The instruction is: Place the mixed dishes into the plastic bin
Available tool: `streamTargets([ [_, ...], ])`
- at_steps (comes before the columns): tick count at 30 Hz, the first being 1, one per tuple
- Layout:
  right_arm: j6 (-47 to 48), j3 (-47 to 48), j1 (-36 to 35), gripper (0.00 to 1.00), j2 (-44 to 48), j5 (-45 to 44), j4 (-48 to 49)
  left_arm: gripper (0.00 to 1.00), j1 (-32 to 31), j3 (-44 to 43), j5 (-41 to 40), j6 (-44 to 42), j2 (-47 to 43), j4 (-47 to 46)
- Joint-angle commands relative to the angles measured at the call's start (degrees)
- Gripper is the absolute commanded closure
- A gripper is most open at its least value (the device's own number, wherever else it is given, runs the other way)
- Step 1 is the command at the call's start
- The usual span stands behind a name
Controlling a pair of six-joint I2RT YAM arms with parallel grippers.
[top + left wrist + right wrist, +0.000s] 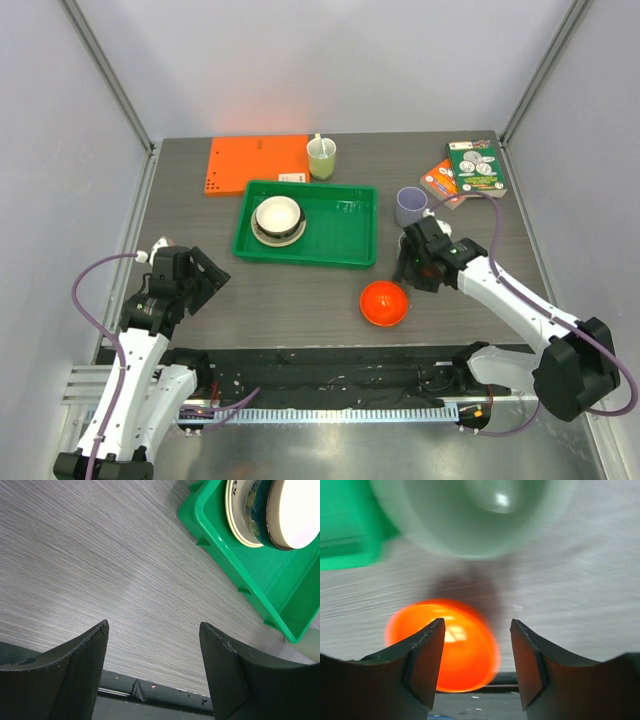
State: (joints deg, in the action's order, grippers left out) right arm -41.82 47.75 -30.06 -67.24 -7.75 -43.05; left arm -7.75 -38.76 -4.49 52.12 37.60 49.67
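The green plastic bin point(340, 240) lies mid-table and holds a cream plate point(266, 236) with a white-lined bowl point(278, 213) on it. The left wrist view shows the bin's corner point(220, 545), the plate point(235, 522) and the bowl point(295, 510). An orange-red bowl point(384, 303) sits on the table near the front, and a lavender cup point(411, 206) stands right of the bin. My right gripper point(410, 268) is open, empty, with the orange-red bowl point(465, 650) beyond its jaws point(477, 622). A blurred pale sage-green round thing point(470, 515) fills the top of that view. My left gripper point(153, 625) is open over bare table.
An orange board point(257, 163) and a yellow-green cup with a spoon point(321, 158) sit behind the bin. Printed packets point(470, 170) lie at the back right. The table's black front edge point(320, 365) runs just below the orange-red bowl.
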Motion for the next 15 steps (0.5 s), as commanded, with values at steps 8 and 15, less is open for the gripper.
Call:
streamTargets([
  [8,2.98,-8.19,4.23,0.42,3.35,4.49,-0.20,0.27,0.37,-0.88,-0.69,-0.44,-0.60,-1.15],
  [15,1.75,-10.92,4.23,0.46,3.52,6.95,2.44,0.27,0.37,-0.79,-0.69,-0.44,-0.52,-1.16],
])
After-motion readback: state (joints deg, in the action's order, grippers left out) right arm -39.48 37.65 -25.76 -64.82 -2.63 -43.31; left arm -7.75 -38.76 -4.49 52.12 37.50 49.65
